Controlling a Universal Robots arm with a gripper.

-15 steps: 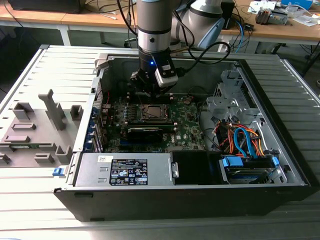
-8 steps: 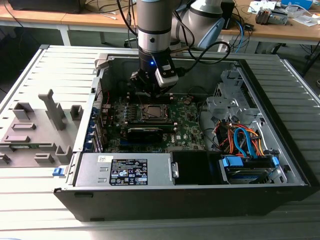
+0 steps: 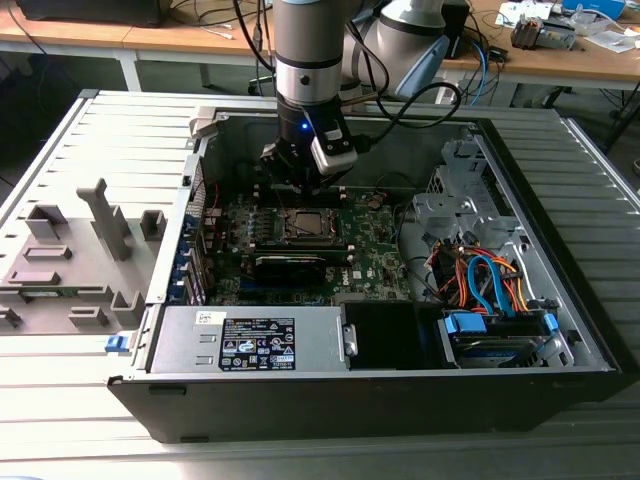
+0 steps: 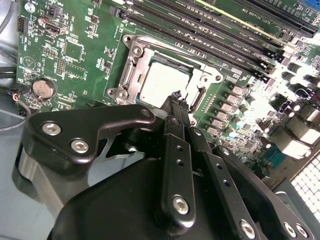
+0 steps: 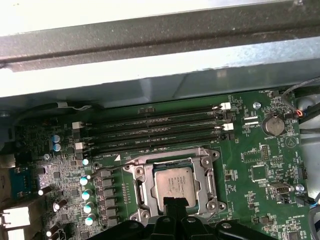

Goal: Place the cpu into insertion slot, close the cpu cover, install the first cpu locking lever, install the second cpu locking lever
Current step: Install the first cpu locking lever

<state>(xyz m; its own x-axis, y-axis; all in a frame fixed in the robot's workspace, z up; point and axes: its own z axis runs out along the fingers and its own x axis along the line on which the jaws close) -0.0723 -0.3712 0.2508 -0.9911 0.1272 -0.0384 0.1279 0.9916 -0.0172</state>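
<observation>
The cpu [image 5: 174, 183] [image 4: 163, 82], a silvery square chip, lies flat in the insertion slot [image 5: 136, 172] on the green motherboard. Around the chip lies the cpu cover [image 5: 199, 186] [image 4: 133, 69], a grey metal frame that looks lowered. I cannot make out how the locking levers stand. My gripper [image 5: 172, 204] [image 4: 177, 98] hangs just above the socket's edge, its black fingers shut together on nothing. In the exterior view the gripper [image 3: 293, 178] hovers inside the open computer case, just behind the cpu [image 3: 305, 224].
Long black memory slots [image 5: 155, 131] run beside the socket, and a coin battery [image 5: 272, 125] sits further along the board. A black card [image 3: 290, 266], the power supply [image 3: 250, 340] and orange and blue cables [image 3: 485, 280] fill the case. A grey fixture [image 3: 80, 250] lies outside.
</observation>
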